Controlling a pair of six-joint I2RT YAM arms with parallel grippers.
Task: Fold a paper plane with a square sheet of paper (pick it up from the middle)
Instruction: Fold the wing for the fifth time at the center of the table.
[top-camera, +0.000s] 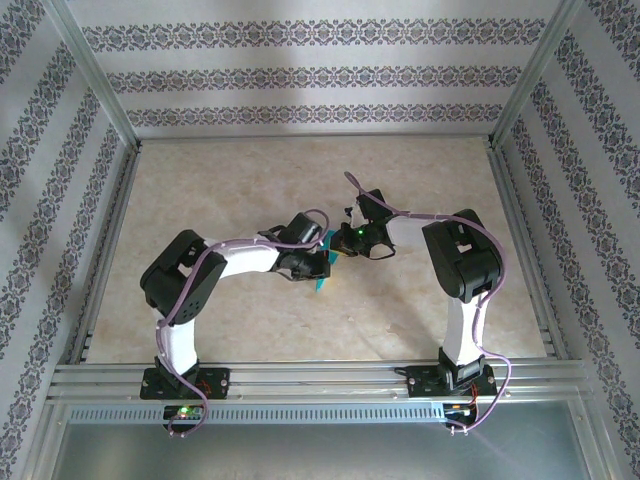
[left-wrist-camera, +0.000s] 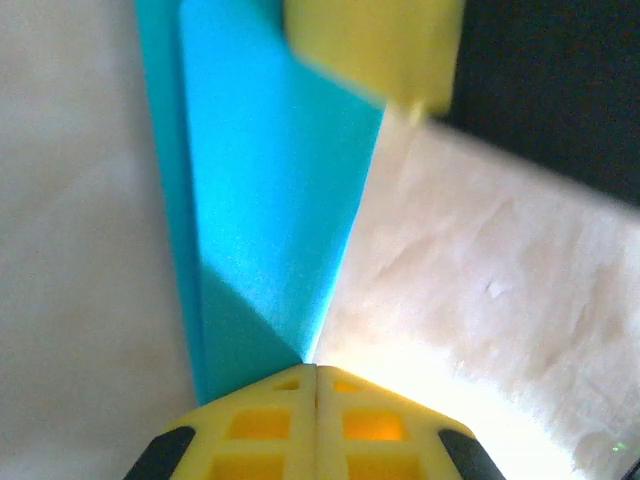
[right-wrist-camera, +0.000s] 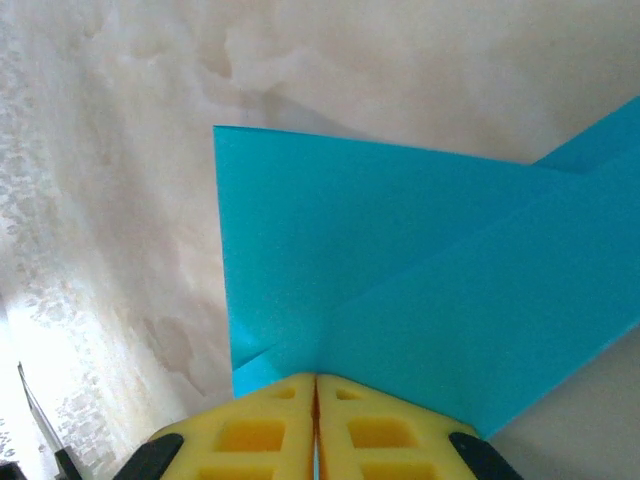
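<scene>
1. Enclosure: patterned wallpaper walls (top-camera: 300, 75) on the far, left and right sides, w/ an aluminium frame (top-camera: 300, 375) running along the near edge.
2. Desk (top-camera: 250, 180): beige, marble-look top, bare apart from the arms and the paper.
3. Left arm (top-camera: 190, 285): white and black, base at near left. It bends right toward the desk centre, w/ a purple cable along it.
4. Right arm (top-camera: 462, 262): base at near right. It reaches left toward the centre, and a green light shows by its wrist.
5. Teal paper sheet (top-camera: 322, 277): mid-desk, between the two hands. It's partly folded; the right wrist view shows overlapping layers (right-wrist-camera: 420, 270) w/ a diagonal edge across them. In the left wrist view it runs as a long teal panel (left-wrist-camera: 270, 180) away from the fingers. Can't tell if it touches the desk.
6. Left hand (left-wrist-camera: 317, 385): yellow fingers pressed together, no gap, pressing on the near end of the sheet.
7. Right hand (right-wrist-camera: 316, 390): fingers slightly apart, resting on a folded edge of the sheet. From above (top-camera: 345, 240) it sits just right of the left hand (top-camera: 315, 262), nearly touching.
8. Blurred yellow pad (left-wrist-camera: 370, 50) at the sheet's far end in the left wrist view, prob. a finger of the other hand.
</scene>
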